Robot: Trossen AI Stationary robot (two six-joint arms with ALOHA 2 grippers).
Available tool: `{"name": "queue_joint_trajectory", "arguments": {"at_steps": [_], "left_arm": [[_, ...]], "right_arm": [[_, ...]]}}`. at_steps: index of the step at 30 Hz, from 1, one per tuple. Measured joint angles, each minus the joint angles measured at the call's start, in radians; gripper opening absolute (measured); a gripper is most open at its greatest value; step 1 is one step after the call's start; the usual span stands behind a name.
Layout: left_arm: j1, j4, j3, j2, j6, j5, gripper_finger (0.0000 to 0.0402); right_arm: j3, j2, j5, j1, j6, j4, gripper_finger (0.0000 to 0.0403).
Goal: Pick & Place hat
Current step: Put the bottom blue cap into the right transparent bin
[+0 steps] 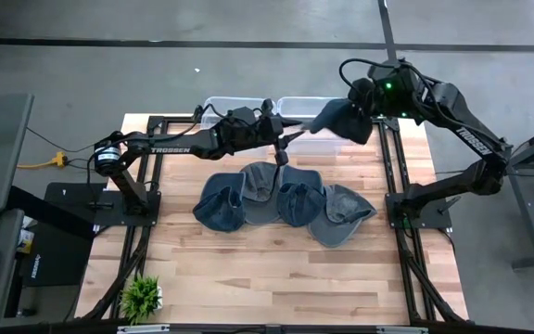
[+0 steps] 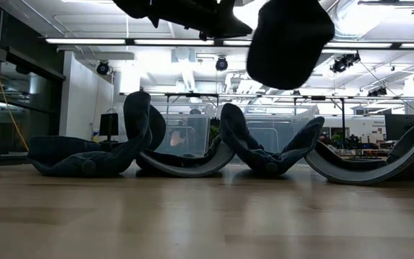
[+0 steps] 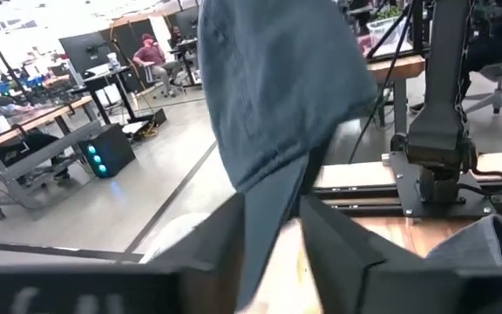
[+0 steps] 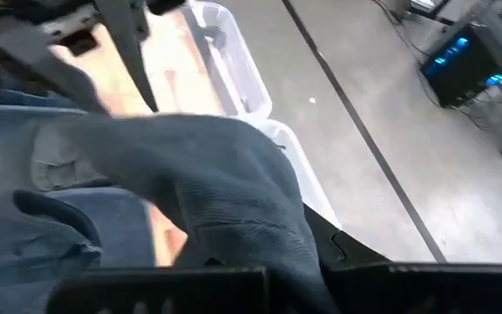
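Note:
A blue-grey hat (image 1: 341, 119) hangs in the air above the table's far side, between my two grippers; in the low view it is a dark lump (image 2: 290, 39) well off the wood. My left gripper (image 1: 284, 141) reaches in from the left and is opening around its brim. My right gripper (image 1: 367, 104) comes from the right and is shut on its crown. Several more blue-grey hats (image 1: 286, 199) lie in an overlapping row mid-table, resting on their crowns and brims (image 2: 185, 155). My left gripper (image 3: 273, 249) has the hat's stiff brim (image 3: 268, 205) loosely between its two parted fingers, coming level from the table's left. The crown (image 3: 277, 78) stands beyond the fingertips, clear of the table. My right gripper (image 4: 260, 262) is shut on the soft crown cloth (image 4: 234, 192), which bunches over and hides the fingers. How many layers it has cannot be seen. The hat is lifted clear.
Two clear plastic bins (image 1: 230, 107) (image 1: 302, 104) stand side by side at the table's far edge, right under and behind the held hat. A small green plant (image 1: 142, 295) sits at the near left corner. Bare wood lies along the near side (image 1: 276, 278).

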Motion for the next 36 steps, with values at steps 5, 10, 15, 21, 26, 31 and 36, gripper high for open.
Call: {"name": "queue_joint_trajectory", "arguments": {"at_steps": [5,10,15,21,26,31,36], "left_arm": [[0.0,-0.043,0.0,-0.045,0.023,-0.033,0.0205],[0.0,-0.092,0.003,-0.099,0.025,-0.283,0.0232],[0.0,-0.112,0.002,-0.139,0.021,-0.47,0.0233],[0.0,-0.147,0.002,-0.154,0.016,-0.55,0.0233],[0.0,-0.205,0.002,-0.154,0.009,-0.605,0.0233],[0.0,-0.209,0.002,-0.154,-0.01,-0.66,0.0233],[0.0,-0.204,0.002,-0.154,-0.061,-0.689,0.0233]], "right_arm": [[0.0,0.0,0.076,0.0,0.048,-0.002,0.0002],[0.0,0.006,0.104,-0.023,0.141,0.029,0.0001],[0.0,0.038,0.091,-0.095,0.281,0.055,0.0001],[-0.001,0.106,0.011,-0.225,0.396,0.088,0.0001],[-0.001,0.146,-0.106,-0.338,0.492,0.11,0.0001],[-0.001,0.161,-0.189,-0.386,0.568,0.106,0.0001],[-0.001,0.158,-0.182,-0.387,0.641,0.105,0.0]]}}
